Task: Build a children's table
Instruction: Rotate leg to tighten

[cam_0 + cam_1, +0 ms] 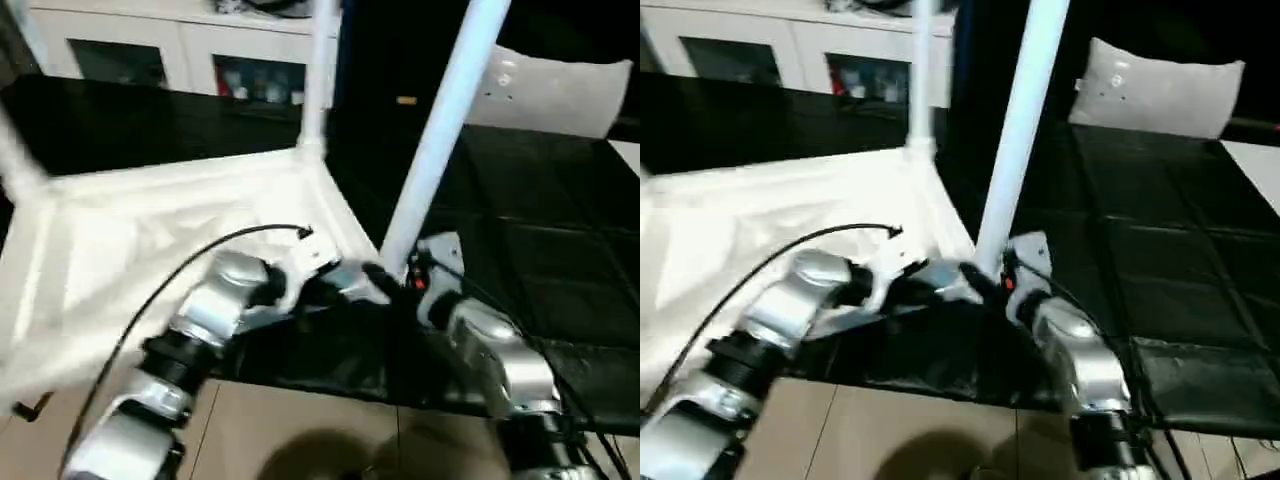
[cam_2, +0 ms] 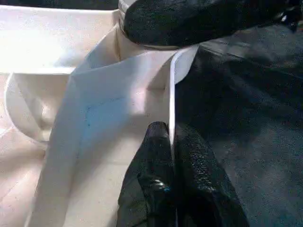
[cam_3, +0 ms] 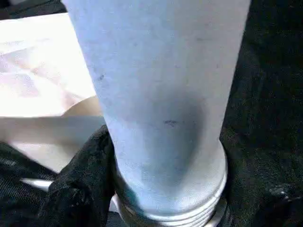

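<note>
Three long white tapered tubular legs stood up from the white plastic rectangular top [image 1: 150, 230], which lay ribbed side up on the black surface [image 1: 560, 250]. One rose at the far corner [image 1: 318, 70], beyond both hands, and one at the left corner. The other leaned at the near corner [image 1: 440, 120], its base between the right hand's [image 1: 400, 278] fingers [image 3: 80, 189], which closed around it. That leg looked not fully seated, and one corner seemingly stayed unfilled. The head views showed the standing legs. The right wrist view showed the leg's threaded end [image 3: 175, 215] at the socket. The left wrist view showed the left hand [image 2: 173, 142] pinched shut on the top's thin rim [image 2: 171, 104].
</note>
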Available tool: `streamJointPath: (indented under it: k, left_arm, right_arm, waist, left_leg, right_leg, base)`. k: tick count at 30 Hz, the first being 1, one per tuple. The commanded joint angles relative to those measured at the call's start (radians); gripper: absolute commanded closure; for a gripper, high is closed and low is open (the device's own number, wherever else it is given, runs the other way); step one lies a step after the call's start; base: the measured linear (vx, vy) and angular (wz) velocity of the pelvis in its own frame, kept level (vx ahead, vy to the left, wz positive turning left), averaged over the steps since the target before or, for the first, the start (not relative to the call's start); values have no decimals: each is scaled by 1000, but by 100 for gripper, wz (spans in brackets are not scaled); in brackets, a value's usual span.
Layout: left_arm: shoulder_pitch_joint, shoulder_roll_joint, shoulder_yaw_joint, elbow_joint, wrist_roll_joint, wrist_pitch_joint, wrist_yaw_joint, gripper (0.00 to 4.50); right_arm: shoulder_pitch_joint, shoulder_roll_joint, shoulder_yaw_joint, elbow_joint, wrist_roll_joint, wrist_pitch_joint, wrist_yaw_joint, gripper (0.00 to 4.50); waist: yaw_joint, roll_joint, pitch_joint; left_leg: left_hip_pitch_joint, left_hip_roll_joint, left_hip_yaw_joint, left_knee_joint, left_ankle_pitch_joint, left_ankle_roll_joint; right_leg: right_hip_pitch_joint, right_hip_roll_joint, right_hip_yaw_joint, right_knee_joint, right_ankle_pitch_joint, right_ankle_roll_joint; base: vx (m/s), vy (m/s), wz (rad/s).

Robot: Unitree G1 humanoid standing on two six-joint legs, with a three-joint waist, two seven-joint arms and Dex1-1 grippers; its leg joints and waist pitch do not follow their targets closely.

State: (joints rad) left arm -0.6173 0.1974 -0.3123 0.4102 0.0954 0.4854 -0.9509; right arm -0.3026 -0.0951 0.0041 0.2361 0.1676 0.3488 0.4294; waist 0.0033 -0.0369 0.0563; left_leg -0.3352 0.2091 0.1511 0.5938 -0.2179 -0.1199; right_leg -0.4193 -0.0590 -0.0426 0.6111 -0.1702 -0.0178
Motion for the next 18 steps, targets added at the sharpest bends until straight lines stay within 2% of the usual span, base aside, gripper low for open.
streamJointPath:
  k: [1,4,6,7,10,12,14,18]
  left_arm:
    - [-2,-85,6,-73,-59,-17,19,450]
    - [-7,-88,-8,-69,-36,-27,46,450]
    - [-8,-63,-18,-59,-13,-45,53,450]
    - [-6,-57,-18,-61,-6,-44,56,450]
    - [-3,-42,-22,-71,-2,-39,55,450]
    - [-3,-16,-25,-65,-3,-61,33,450]
    - [-4,8,-24,-55,-2,-85,6,450]
    - [-10,40,-27,-35,-9,-111,-37,450]
  right_arm:
    - [-19,49,40,-3,22,1,5,122]
    - [-13,51,35,-5,8,-13,-5,99]
    - [-3,39,31,-21,5,-23,7,74]
    - [0,37,29,-27,5,-26,8,64]
    - [9,22,30,-42,5,-29,11,53]
    - [29,-15,30,-69,15,-37,55,20]
    - [55,-65,32,-98,23,-53,121,13]
    - [81,-141,29,-124,40,-68,220,3]
  waist:
    - [10,-2,-67]
    - [11,0,-69]
    - [12,10,-69]
    - [12,5,-69]
    - [13,6,-67]
    - [15,6,-66]
    - [18,2,-66]
    - [19,1,-66]
  left_leg:
    - [-22,-1,15,-63,-75,55]
    - [-23,1,14,-64,-56,67]
    - [-21,1,14,-62,-52,71]
    - [-21,1,15,-62,-59,74]
    - [-20,1,15,-64,-80,71]
    - [-21,1,15,-64,-84,72]
    - [-23,2,14,-63,-84,79]
    - [-21,2,15,-62,-95,86]
  right_leg:
    - [71,-51,37,-74,-208,-194]
    - [75,-51,37,-66,-139,-213]
    - [75,-52,38,-65,-107,-226]
    - [76,-51,38,-66,-99,-232]
    - [76,-53,37,-69,-134,-230]
    - [78,-53,38,-70,-139,-223]
    - [81,-53,38,-69,-134,-218]
    - [78,-54,38,-73,-163,-215]
  base:
    - [0,0,0]
    - [0,0,0]
    - [0,0,0]
    - [0,0,0]
    - [0,0,0]
    - [0,0,0]
    - [0,0,0]
    - [0,0,0]
